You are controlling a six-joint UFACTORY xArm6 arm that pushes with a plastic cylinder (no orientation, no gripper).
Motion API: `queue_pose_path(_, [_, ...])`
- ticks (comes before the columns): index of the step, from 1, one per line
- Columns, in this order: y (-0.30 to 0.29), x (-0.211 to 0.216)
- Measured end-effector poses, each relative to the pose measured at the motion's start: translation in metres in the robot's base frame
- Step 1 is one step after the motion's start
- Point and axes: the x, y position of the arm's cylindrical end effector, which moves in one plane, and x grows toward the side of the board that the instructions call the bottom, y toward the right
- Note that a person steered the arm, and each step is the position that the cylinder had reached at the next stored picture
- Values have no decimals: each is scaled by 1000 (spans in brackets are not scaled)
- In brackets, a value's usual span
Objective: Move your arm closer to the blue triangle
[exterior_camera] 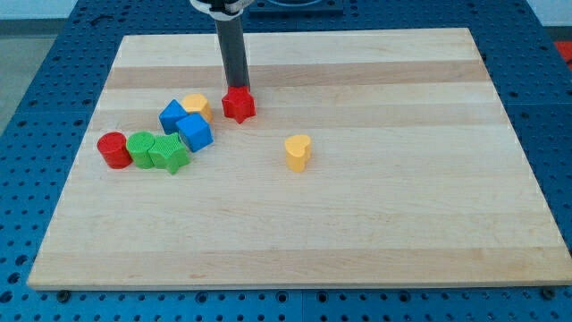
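Note:
The blue triangle (172,115) lies left of the board's middle, in a cluster of blocks. A blue cube (195,132) touches it on its lower right and a yellow block (197,106) sits on its upper right. My tip (237,87) stands at the top edge of a red star block (239,105), touching it or nearly so. The tip is to the right of the blue triangle and slightly above it, with the yellow block between them.
A red cylinder (113,149), a green cylinder (140,148) and a green star (169,154) form a row at the view's left, below the blue blocks. A yellow heart block (298,152) stands alone near the middle of the wooden board (375,224).

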Motion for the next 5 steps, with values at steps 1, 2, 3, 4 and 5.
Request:
queue_pose_path(1, [0,5])
queue_pose_path(2, [3,-7])
queue_pose_path(3, [33,-18])
queue_pose_path(4, [63,-2])
queue_pose_path(5, [71,11])
